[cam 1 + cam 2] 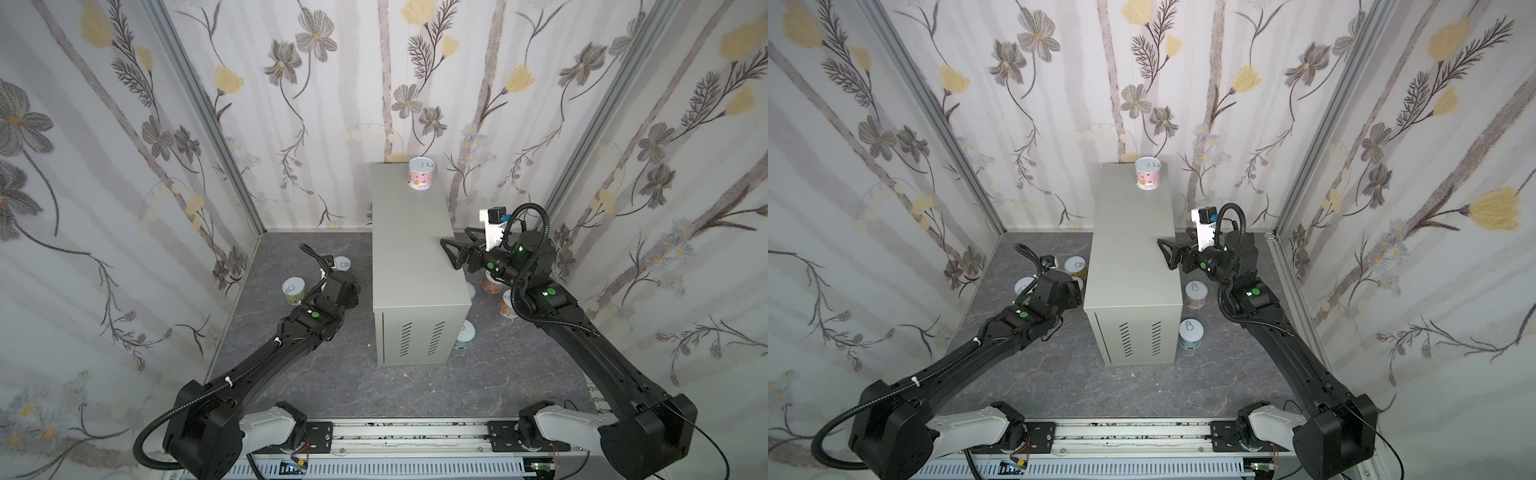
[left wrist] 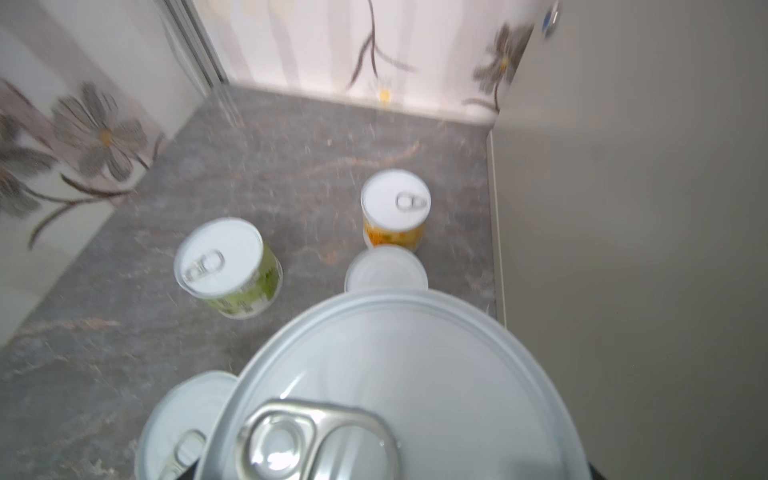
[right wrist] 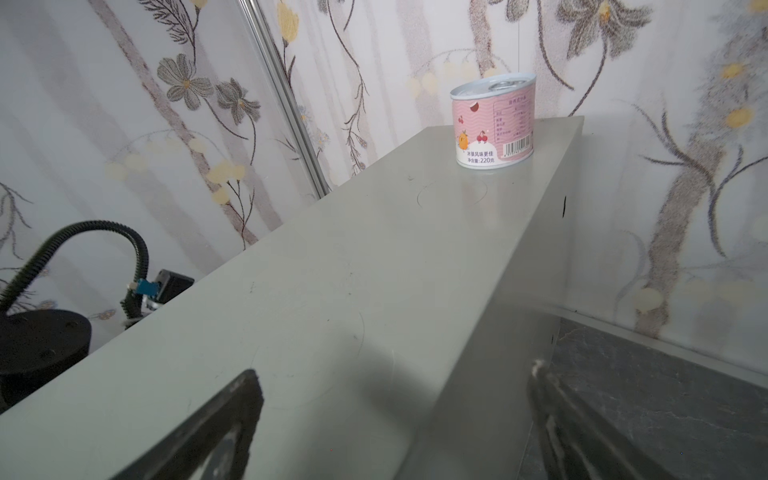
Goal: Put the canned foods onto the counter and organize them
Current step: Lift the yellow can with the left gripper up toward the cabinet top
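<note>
Silver-lidded round can point(image 2: 399, 374) sits close under the left wrist camera, beside the tall grey-beige metal counter point(image 1: 415, 257). The left gripper's fingers are hidden, but it apparently clamps the can for lifting. The right gripper point(image 1: 459, 249) gapes empty at the counter's right edge. A pink-labelled can point(image 1: 422, 173) stands at the counter's far end, leaving room in front.

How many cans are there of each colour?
Pink cans: 2
Orange cans: 2
Light blue can: 1
Green can: 1
Yellow can: 1
Cans showing only lids: 3
Total: 10
</note>
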`<state>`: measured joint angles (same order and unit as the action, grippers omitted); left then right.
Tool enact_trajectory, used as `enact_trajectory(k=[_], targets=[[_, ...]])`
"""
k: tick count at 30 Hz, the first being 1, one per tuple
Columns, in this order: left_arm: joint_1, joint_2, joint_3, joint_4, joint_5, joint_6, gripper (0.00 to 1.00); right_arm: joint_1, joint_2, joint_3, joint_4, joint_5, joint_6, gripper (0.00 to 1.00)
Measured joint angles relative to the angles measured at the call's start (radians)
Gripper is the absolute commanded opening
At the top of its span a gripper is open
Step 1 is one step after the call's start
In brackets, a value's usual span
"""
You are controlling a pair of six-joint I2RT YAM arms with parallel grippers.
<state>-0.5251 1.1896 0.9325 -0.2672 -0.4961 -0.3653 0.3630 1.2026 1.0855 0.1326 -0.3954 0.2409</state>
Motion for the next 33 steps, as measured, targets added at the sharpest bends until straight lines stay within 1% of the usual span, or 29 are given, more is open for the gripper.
enact_trajectory(k=[6,11,15,21,24,33], targets=[[0.022,-0.003,0.218,-0.072,-0.010,0.121,0.68,0.014,-0.027,-0.047,0.063,-0.011,0.084,1.00],[0.027,0.036,0.380,-0.088,0.010,0.195,0.68,0.060,-0.035,-0.056,0.088,-0.010,0.123,0.99],[0.029,0.087,0.490,-0.080,0.051,0.242,0.68,0.097,-0.032,-0.059,0.097,0.046,0.137,0.99],[0.029,0.169,0.584,-0.080,0.130,0.285,0.68,0.138,-0.025,-0.058,0.103,0.140,0.140,0.98],[0.029,0.203,0.624,-0.080,0.164,0.296,0.68,0.151,-0.023,-0.052,0.098,0.165,0.140,0.98],[0.027,0.305,0.779,-0.088,0.240,0.323,0.68,0.166,-0.019,-0.034,0.071,0.158,0.140,0.99]])
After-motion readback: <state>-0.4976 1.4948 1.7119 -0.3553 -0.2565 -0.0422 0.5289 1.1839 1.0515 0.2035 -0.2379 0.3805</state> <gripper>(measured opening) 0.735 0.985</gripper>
